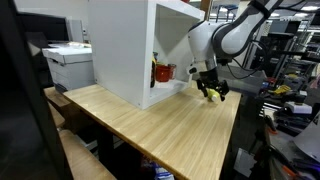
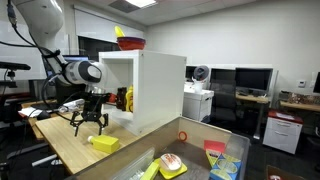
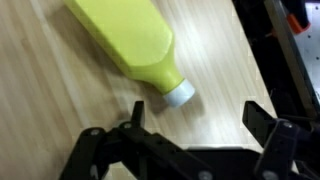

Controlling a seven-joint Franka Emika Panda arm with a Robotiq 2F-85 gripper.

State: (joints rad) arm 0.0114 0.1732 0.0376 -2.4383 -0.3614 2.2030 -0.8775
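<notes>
A yellow plastic bottle (image 3: 130, 35) with a white cap (image 3: 180, 94) lies on its side on the wooden table (image 3: 40, 90). It also shows in an exterior view (image 2: 104, 143) near the table's edge. My gripper (image 3: 198, 118) is open and empty. It hovers just above the table, with the bottle's cap close to its left finger and not between the fingers. The gripper shows in both exterior views (image 1: 210, 92) (image 2: 88, 125), pointing down beside the open white cabinet. In one exterior view (image 1: 213, 97) the bottle is in plain sight in front of the gripper.
A tall white open-fronted cabinet (image 1: 140, 50) (image 2: 150, 90) stands on the table, with a red object (image 1: 162, 71) inside and a red and yellow bowl (image 2: 130, 42) on top. A bin (image 2: 200, 128) holds several toys. A white box stands beyond the table.
</notes>
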